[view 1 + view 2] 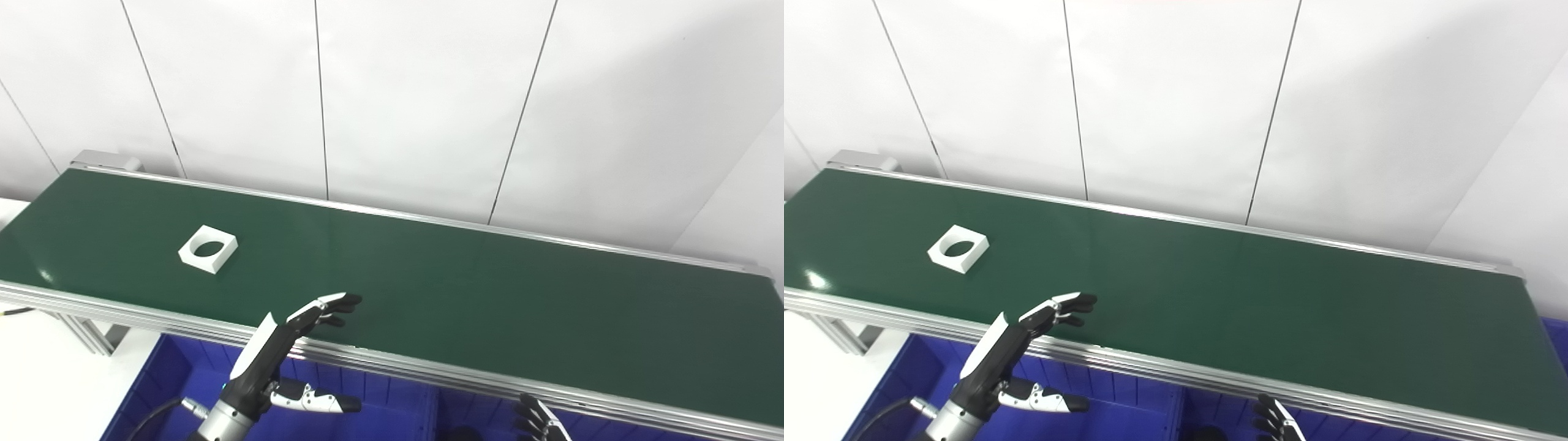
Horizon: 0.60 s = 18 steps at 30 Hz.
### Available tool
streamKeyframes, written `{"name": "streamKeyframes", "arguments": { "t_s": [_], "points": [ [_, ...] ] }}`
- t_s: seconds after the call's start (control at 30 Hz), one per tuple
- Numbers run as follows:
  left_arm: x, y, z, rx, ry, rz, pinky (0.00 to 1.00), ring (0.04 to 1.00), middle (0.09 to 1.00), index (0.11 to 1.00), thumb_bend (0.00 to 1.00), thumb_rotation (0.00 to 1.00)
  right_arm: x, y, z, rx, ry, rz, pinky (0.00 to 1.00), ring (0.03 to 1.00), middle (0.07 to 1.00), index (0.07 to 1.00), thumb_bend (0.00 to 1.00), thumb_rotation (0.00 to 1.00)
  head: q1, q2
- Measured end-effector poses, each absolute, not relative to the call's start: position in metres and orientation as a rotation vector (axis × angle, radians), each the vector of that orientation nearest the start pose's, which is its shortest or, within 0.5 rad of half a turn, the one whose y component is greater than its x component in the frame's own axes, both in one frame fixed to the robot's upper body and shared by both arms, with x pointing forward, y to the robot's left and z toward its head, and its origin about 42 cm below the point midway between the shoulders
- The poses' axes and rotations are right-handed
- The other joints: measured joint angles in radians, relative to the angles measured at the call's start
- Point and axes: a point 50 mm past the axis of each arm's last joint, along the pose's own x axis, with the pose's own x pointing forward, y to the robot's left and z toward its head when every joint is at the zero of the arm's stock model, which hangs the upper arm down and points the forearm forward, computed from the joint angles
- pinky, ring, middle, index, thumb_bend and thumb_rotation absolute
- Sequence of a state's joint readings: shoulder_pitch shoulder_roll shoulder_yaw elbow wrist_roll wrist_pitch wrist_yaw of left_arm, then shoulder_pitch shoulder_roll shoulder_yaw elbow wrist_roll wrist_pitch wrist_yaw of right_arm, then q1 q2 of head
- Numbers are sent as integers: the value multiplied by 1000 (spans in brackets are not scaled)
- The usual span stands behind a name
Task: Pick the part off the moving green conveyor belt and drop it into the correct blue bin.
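part (pixel 208 248) white, square, round-holed, flat on smooth green belt (pixel 465 282)

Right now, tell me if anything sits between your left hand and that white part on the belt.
Nothing visible does. The left hand is open over the belt's near rail, and the white square part lies on the green belt up and to its left. Only bare belt shows between them.
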<state>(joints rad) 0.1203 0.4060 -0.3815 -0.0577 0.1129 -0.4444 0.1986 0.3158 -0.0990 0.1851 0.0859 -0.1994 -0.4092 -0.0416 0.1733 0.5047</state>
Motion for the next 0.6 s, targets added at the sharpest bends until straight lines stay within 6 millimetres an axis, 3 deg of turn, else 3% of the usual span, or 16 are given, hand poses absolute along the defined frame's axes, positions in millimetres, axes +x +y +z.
{"name": "streamKeyframes", "arguments": {
  "t_s": [0.3,0.43,0.6],
  "points": [
    [251,262,131,492,-448,-344,848,888,899,882,789,354,160,-209,27,-215,-15,158,707,774,821,874,827,256,20,-6],
    [286,281,161,589,-450,-359,808,871,895,882,803,375,161,-210,26,-215,-10,163,702,768,816,875,823,253,20,-3],
    [306,294,173,661,-409,-380,783,856,891,879,784,323,162,-211,26,-218,-12,169,691,770,819,877,821,262,25,-3]
  ]
}}
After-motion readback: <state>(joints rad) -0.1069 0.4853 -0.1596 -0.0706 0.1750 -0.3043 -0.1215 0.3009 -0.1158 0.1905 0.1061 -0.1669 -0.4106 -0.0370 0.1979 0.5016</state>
